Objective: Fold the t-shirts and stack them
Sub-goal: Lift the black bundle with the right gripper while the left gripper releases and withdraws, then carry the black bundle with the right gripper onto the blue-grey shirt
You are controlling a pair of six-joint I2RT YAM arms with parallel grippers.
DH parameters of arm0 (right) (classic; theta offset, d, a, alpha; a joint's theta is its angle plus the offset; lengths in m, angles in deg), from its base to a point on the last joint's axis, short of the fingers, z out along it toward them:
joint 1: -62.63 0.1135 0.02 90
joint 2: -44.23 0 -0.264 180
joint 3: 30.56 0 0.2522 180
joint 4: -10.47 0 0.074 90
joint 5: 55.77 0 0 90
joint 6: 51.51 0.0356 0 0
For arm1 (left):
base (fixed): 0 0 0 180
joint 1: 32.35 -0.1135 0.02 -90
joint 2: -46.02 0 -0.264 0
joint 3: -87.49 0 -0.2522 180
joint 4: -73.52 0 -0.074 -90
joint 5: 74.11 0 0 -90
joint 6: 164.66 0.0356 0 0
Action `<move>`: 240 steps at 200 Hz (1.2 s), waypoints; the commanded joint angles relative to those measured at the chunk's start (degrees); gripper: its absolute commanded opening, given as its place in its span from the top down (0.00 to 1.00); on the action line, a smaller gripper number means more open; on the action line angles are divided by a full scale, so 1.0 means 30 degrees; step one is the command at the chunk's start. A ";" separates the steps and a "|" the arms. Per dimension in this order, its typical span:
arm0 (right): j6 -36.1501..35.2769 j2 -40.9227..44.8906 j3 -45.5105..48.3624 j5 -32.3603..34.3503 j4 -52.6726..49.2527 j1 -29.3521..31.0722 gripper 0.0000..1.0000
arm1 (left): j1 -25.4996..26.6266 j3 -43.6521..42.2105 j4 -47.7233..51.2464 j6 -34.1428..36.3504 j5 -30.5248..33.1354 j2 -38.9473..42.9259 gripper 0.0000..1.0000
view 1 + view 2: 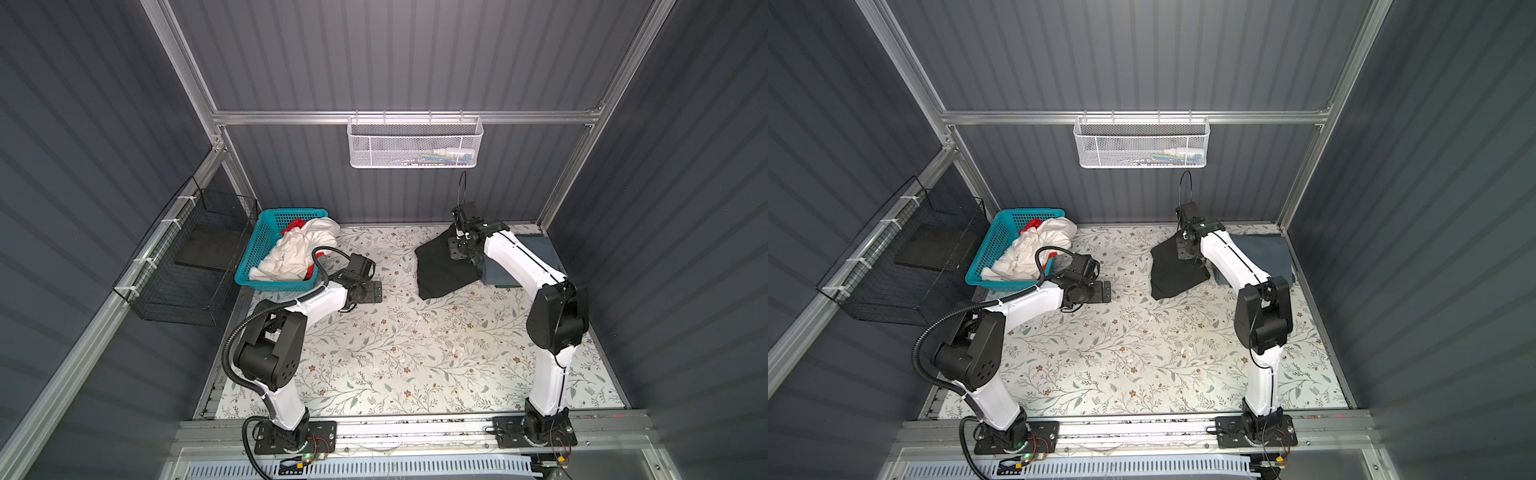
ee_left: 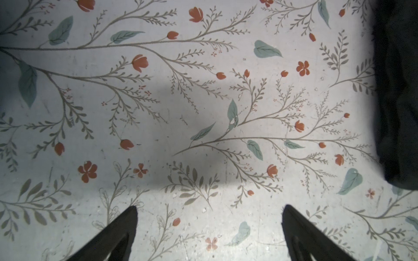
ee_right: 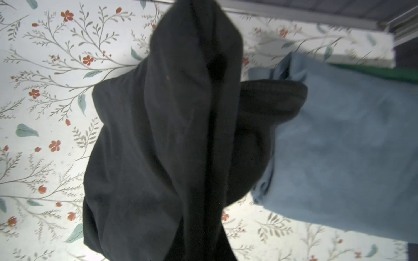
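Note:
A black t-shirt (image 1: 440, 270) (image 1: 1173, 274) hangs bunched from my right gripper (image 1: 457, 249) (image 1: 1185, 251), which is shut on its upper part. Its lower end rests on the table. In the right wrist view the black t-shirt (image 3: 158, 146) partly hides the fingers. A folded slate blue-grey t-shirt (image 1: 536, 249) (image 3: 339, 146) lies flat at the back right, touching the black one. A white t-shirt (image 1: 295, 253) and a red t-shirt (image 1: 293, 226) lie crumpled in the teal basket (image 1: 253, 257). My left gripper (image 1: 376, 291) (image 2: 210, 210) stands open over bare table beside the basket.
A green cloth edge (image 3: 373, 72) shows under the blue-grey shirt. A white mesh basket (image 1: 415, 143) hangs on the back rail. A black wire basket (image 1: 183, 266) hangs on the left wall. The floral table (image 1: 415, 353) ends at metal frame rails.

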 commanded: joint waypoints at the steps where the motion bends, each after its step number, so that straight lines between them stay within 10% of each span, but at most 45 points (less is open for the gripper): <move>1: -0.1857 -0.0283 -0.1010 0.1064 0.0304 -0.0501 1.00 | -0.0132 0.0161 0.0165 -0.0354 -0.0303 -0.0100 0.00; 240: -0.4776 0.2396 0.0576 -0.0203 0.3343 -0.6784 1.00 | -0.0114 0.1179 -0.0286 -0.0631 -0.2156 -0.1767 0.00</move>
